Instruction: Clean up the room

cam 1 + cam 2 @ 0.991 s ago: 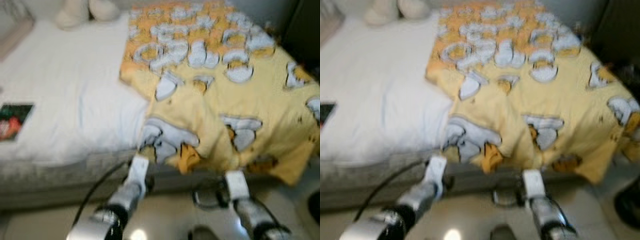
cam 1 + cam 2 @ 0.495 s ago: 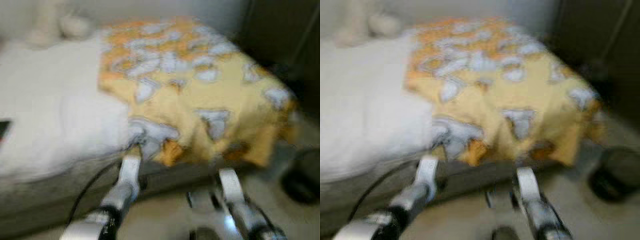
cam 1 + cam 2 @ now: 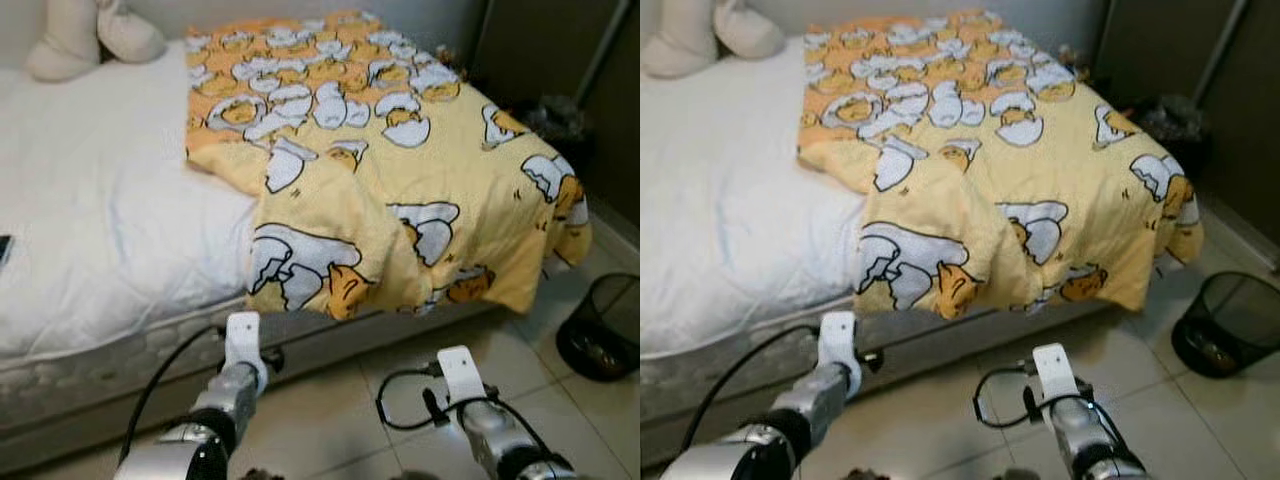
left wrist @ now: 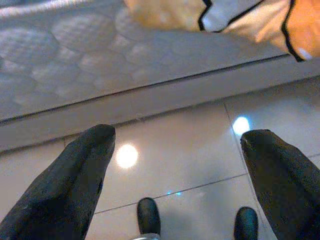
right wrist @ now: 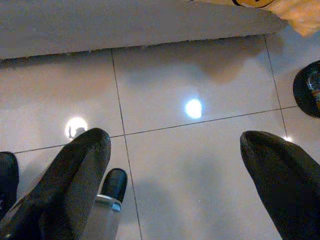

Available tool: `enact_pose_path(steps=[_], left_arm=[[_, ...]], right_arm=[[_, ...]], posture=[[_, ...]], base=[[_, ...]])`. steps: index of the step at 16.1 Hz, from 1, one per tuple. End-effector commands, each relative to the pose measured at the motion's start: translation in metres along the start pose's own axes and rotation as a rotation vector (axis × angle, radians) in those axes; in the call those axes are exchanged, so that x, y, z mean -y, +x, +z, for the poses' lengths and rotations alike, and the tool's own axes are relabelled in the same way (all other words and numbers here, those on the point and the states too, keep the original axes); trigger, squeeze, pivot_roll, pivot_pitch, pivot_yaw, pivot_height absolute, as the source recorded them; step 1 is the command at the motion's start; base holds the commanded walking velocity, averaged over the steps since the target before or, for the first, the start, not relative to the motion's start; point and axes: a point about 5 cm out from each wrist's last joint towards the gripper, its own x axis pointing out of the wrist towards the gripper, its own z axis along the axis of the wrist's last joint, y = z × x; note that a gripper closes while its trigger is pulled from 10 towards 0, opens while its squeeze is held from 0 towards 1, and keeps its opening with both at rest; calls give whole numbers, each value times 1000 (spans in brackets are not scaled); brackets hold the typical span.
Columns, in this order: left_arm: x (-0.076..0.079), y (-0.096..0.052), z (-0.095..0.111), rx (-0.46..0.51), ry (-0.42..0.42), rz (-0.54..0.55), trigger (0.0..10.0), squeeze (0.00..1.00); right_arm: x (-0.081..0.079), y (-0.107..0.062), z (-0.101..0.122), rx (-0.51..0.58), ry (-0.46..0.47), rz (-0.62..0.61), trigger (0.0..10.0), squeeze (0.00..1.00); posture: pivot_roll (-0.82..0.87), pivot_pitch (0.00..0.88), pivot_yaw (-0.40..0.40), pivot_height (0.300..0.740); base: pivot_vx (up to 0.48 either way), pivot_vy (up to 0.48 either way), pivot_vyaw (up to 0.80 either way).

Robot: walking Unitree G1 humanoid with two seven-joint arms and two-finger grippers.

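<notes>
The yellow blanket [image 3: 400, 180] printed with cartoon eggs lies spread over the right side of the bed [image 3: 90, 230], its rumpled near corner drooping over the mattress edge just ahead of and above the left pincer [image 4: 175, 165], which hangs low over the tiled floor [image 5: 200, 165] with its fingers spread wide and holding nothing. The right pincer [image 5: 175, 170] also stands wide and empty over the tiles, with the blanket's hanging hem ahead of it and a black mesh waste bin [image 3: 603, 325] on the floor off to its right. Two pale stuffed toys [image 3: 90, 35] sit at the bed's far end, well apart from both pincers.
</notes>
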Motion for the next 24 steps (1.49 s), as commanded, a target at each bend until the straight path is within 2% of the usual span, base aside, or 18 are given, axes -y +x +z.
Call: enact_pose_path(steps=[1,4,6,7,8,9,10,12,15,16,18,22,24], left_arm=[[-3,1,11,52,22,7,10000,0],[-2,1,16,81,61,0,10000,0],[12,0,29,163,148,-86,10000,0],[15,-1,32,190,143,-105,10000,0],[22,-7,58,391,104,-189,10000,0],[25,-14,70,504,84,-234,10000,0],[31,-32,84,675,107,-288,10000,0],[36,-53,95,800,82,-320,10000,0],[41,-68,113,900,59,-321,10000,0],[39,-81,122,957,48,-346,10000,0],[36,-81,119,921,58,-349,10000,0],[38,-78,123,891,55,-362,10000,0],[37,-75,123,863,26,-352,10000,0]], right_arm=[[-2,0,5,31,-6,8,10000,0],[-3,0,6,37,-13,13,10000,0],[-4,0,21,140,-5,7,10000,0],[-3,-1,28,193,6,-16,10000,0],[2,-10,59,445,48,-73,10000,0],[6,-19,71,562,65,-114,10000,0],[9,-38,77,688,75,-166,10000,0],[16,-56,69,739,137,-250,10000,0],[26,-72,76,848,153,-309,10000,0],[33,-95,96,969,142,-317,10000,0],[32,-103,101,975,135,-304,10000,0],[26,-93,98,913,129,-311,10000,0],[24,-92,99,892,125,-297,10000,0]], posture=[[-238,0,66,719],[-237,0,66,719],[-236,0,67,719],[-237,0,68,719],[-232,0,73,719],[-226,0,73,719],[-219,0,70,719],[-203,0,65,719],[-198,0,61,719],[-200,0,58,719],[-208,0,58,719],[-212,0,65,719],[-213,0,66,719]], base=[[0,461,0],[0,464,0],[302,187,0],[0,0,0],[0,0,0],[0,0,0],[0,0,0],[0,0,0],[0,0,0],[0,0,0],[240,0,0],[480,0,0],[480,0,0]])
